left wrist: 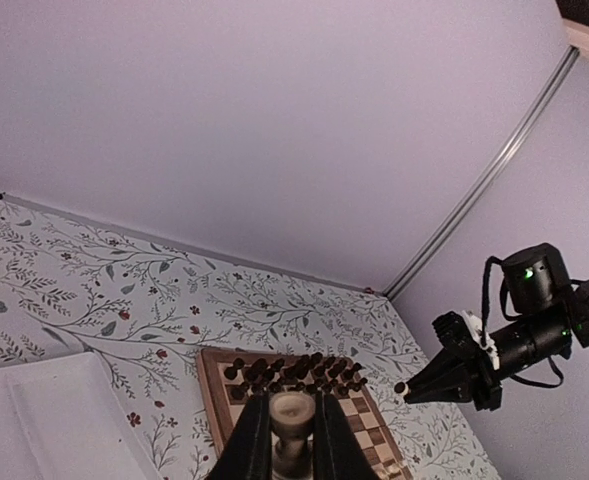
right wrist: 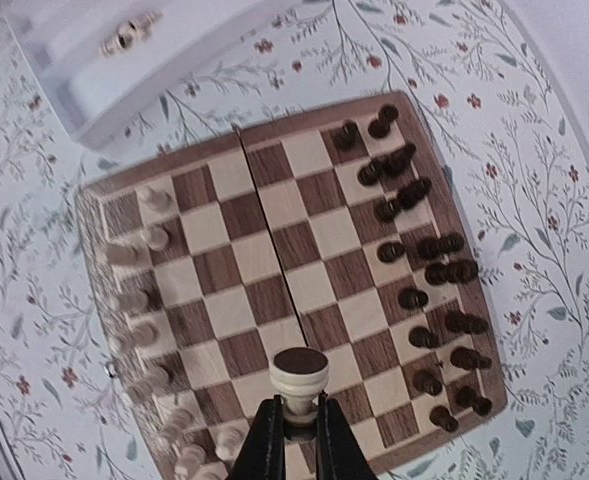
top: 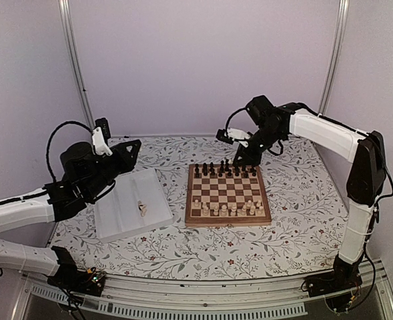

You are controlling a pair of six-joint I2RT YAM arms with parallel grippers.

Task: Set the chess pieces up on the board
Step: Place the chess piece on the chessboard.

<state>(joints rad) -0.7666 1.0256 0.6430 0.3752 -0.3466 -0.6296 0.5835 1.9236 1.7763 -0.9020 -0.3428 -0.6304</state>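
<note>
While a pale chess piece [right wrist: 299,380] is pinched between the jaws of the right gripper [right wrist: 296,432] above the board [right wrist: 274,290], another pale piece [left wrist: 294,412] is clamped in the jaws of the left gripper [left wrist: 292,440], raised over the white tray [top: 131,203]. Dark chessmen [top: 224,170] are ranked along the far edge, pale chess pieces [top: 228,208] along the near edge. Two pale pieces are left in the tray on the floral table [top: 296,220].

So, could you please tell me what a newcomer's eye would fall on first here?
The square wooden chessboard sits mid-table, dark brown-black chessmen on its far rows, pale cream chessmen on the near rows. Each gripper, left and right, pinches a pale piece, and a white tray lies left of the board.
</note>
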